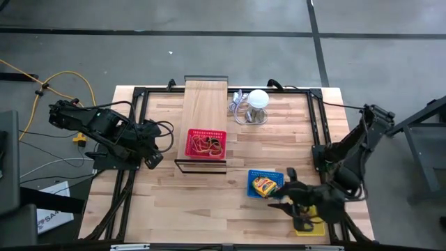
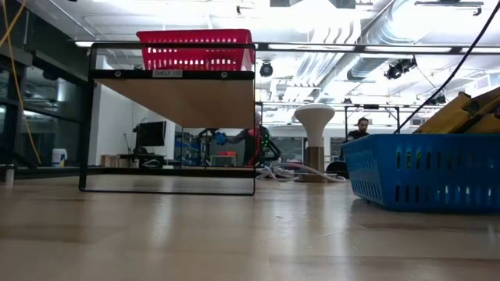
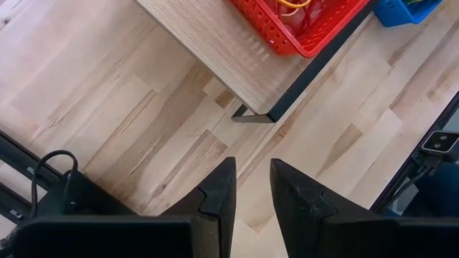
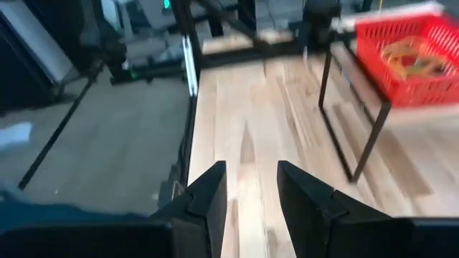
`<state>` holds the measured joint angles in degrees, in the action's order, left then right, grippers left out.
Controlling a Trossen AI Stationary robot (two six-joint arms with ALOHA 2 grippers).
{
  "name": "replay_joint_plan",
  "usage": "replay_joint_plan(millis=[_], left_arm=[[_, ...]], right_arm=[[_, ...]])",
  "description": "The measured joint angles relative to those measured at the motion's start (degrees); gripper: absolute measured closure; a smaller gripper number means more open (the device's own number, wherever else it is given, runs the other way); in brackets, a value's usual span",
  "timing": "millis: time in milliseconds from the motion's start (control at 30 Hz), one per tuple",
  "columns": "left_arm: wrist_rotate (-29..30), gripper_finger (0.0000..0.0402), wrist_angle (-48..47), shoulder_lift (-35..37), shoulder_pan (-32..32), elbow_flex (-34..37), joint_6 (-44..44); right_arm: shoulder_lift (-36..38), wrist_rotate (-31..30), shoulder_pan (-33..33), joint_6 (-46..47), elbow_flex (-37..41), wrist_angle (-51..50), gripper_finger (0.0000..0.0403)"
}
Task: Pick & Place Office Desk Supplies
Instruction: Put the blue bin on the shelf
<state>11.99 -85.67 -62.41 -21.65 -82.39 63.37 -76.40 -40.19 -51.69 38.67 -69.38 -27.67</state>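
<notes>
A red basket (image 1: 206,143) with tan and orange rubber bands (image 1: 208,145) stands on the near end of a pale wooden board (image 1: 204,104). A blue basket (image 1: 266,183) on the table holds a yellow-orange printed box (image 1: 264,186). My right gripper (image 1: 279,201) hovers open just near of the blue basket, pointing toward the table's left, with nothing between its fingers (image 4: 251,190). My left gripper (image 1: 150,160) waits open at the left, beside the board's black frame, over bare table (image 3: 252,186).
A yellow tray (image 1: 311,227) lies under my right arm at the near right corner. A white round object (image 1: 258,99) with grey cable sits at the far edge. The black frame (image 1: 201,167) raises the board's near end. Bare wood lies between the frame and the near edge.
</notes>
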Motion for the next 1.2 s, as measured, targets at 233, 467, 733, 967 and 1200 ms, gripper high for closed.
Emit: replay_joint_plan(millis=[233, 467, 733, 967, 1200], left_arm=[[0.0, 0.0318, 0.0, 0.0, 0.0, 0.0, 0.0], [0.0, 0.0318, 0.0, 0.0, 0.0, 0.0, 0.0], [0.0, 0.0318, 0.0, 0.0, 0.0, 0.0, 0.0], [0.0, 0.0318, 0.0, 0.0, 0.0, 0.0, 0.0], [0.0, 0.0318, 0.0, 0.0, 0.0, 0.0, 0.0]], right_arm=[[0.0, 8.4, 6.7, 1.2, 0.0, -9.1, 0.0291], [-1.5, 13.3, 13.9, -4.0, 0.0, -12.0, 0.0291], [-5.4, 19.3, 23.0, -8.9, 0.0, -13.0, 0.0291], [-9.6, 27.2, 31.2, -8.9, 0.0, -18.3, 0.0291], [-12.9, 33.0, 33.5, -14.6, 0.0, -18.5, 0.0291]])
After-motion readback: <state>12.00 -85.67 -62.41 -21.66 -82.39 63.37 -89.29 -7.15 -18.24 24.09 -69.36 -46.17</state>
